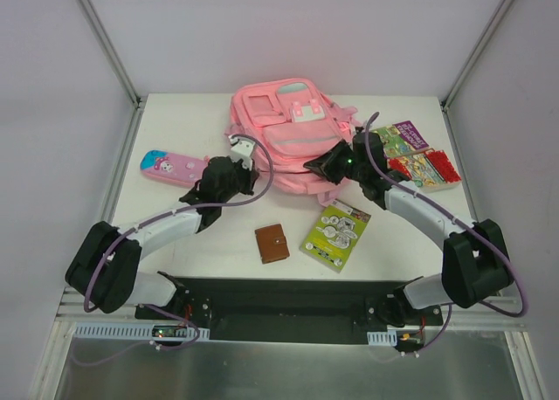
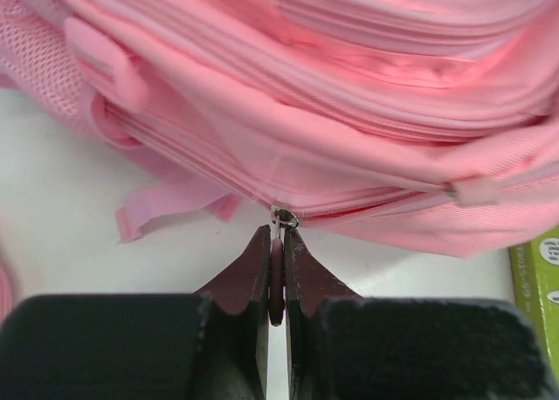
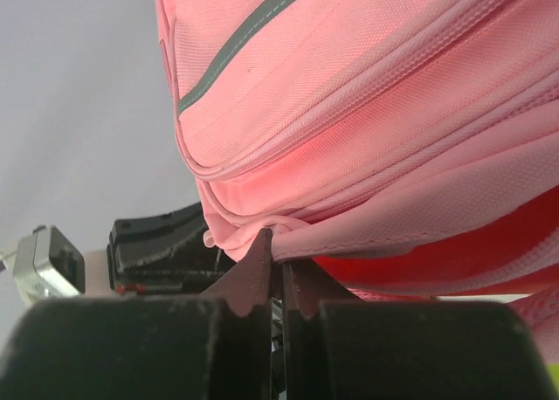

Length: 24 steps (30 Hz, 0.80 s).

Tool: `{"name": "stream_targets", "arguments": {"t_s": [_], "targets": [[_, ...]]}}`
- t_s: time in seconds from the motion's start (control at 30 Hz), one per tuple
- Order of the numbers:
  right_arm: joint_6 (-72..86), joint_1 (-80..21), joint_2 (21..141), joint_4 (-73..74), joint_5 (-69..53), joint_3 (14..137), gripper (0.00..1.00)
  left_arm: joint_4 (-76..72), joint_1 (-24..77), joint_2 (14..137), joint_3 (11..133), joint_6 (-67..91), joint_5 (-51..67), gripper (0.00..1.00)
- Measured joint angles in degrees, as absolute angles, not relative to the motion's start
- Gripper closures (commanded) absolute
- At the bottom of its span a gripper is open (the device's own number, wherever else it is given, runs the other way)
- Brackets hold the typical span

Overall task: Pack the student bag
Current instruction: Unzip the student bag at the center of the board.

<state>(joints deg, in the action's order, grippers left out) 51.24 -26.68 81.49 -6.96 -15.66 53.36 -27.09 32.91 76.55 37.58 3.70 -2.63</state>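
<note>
The student bag is matt woven cloth; its zip pull has a metal ring.

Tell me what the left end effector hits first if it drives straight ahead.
The bag: the left end effector, shut on the zipper pull, has its tips right at the bag's zipper seam.

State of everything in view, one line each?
student bag: flat on the table, front up, held by both tools.
left tool: shut on zipper pull.
right tool: shut on student bag's fabric edge.
pencil case: closed, lying flat.
wallet: closed.
books: closed.
</note>
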Motion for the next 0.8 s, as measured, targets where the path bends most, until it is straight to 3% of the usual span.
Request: {"name": "stream_targets", "arguments": {"t_s": [0.43, 0.8], "targets": [[50.2, -26.4, 77.5, -5.8, -15.2, 53.4, 0.99, -20.9, 22.0, 80.5, 44.3, 7.3, 1.5, 1.0], [49.9, -26.3, 76.4, -4.7, -15.2, 53.4, 0.99, -20.0, 18.9, 83.2, 45.8, 9.0, 2.2, 1.0]]}}
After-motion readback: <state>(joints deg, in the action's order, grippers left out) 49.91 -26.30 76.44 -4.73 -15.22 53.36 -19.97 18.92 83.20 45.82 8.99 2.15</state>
